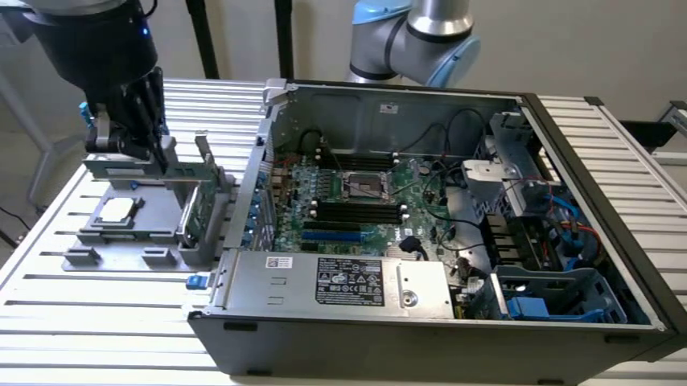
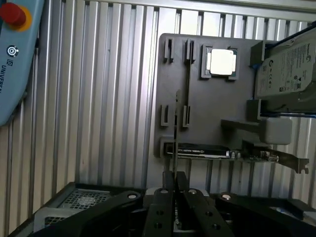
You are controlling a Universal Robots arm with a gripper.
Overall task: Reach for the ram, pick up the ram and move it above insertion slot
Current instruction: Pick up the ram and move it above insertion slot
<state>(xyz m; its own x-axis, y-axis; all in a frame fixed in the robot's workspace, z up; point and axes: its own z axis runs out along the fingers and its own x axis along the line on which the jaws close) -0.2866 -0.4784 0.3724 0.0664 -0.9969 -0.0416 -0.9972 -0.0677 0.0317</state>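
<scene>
My gripper (image 1: 133, 154) hangs over the grey parts holder (image 1: 145, 235) on the exterior view's left, shut on the ram (image 1: 113, 168). The ram is a thin green stick held level, lifted clear of the holder. In the wrist view the ram (image 2: 176, 131) is seen edge-on, sticking out from between the black fingers (image 2: 163, 207), with the gripper (image 2: 175, 181) above the holder (image 2: 207, 106) and its long empty groove. The motherboard's black memory slots (image 1: 355, 211) lie inside the open computer case (image 1: 601, 265), well towards the exterior view's right of the gripper.
On the holder sit a square silver processor (image 2: 220, 62), a silver hard drive (image 2: 289, 66) and an upright green expansion card (image 1: 199, 201). A teach pendant with a red button (image 2: 12, 14) lies on the slatted metal table (image 2: 98, 98). The case wall (image 1: 257, 185) stands between holder and motherboard.
</scene>
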